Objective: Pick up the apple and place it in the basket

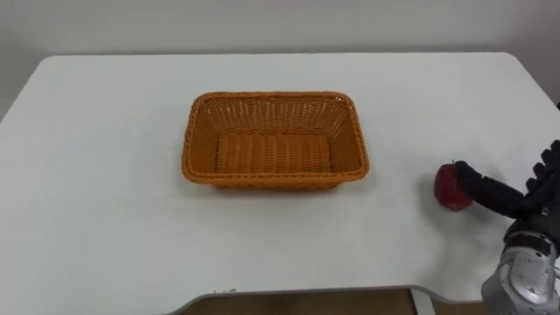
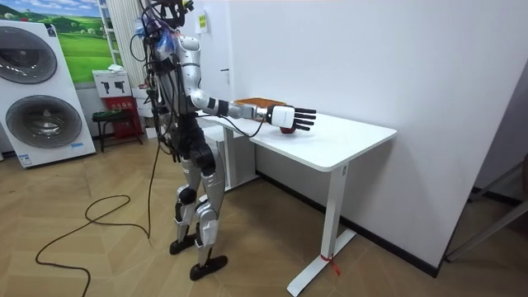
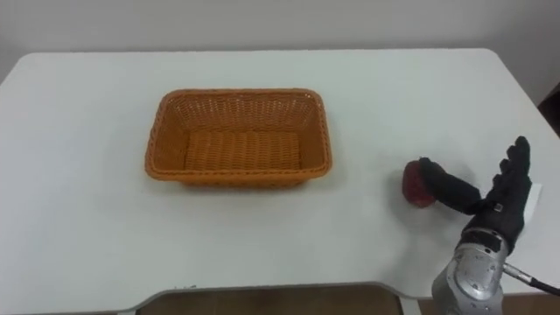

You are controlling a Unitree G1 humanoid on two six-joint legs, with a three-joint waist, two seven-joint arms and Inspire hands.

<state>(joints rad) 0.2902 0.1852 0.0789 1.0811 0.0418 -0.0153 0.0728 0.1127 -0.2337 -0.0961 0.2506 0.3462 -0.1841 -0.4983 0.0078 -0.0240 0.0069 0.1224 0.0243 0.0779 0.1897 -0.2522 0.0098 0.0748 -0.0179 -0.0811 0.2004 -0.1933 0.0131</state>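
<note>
White desk (image 1: 105, 175) against a pale wall. The right robot hand (image 3: 494, 208), fingers spread straight, lays its thumb against the red apple (image 1: 448, 191), which sits stem-up near the desk's right edge. Bare desktop separates it from the central basket (image 1: 273, 181).

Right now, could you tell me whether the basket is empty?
Empty: the basket shows only bare weave; the apple lies outside on the table, by the right robot hand.

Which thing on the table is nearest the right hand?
The small red apple, at the open right hand's thumb by the white table's right edge; the orange woven basket sits apart, mid-table.
</note>
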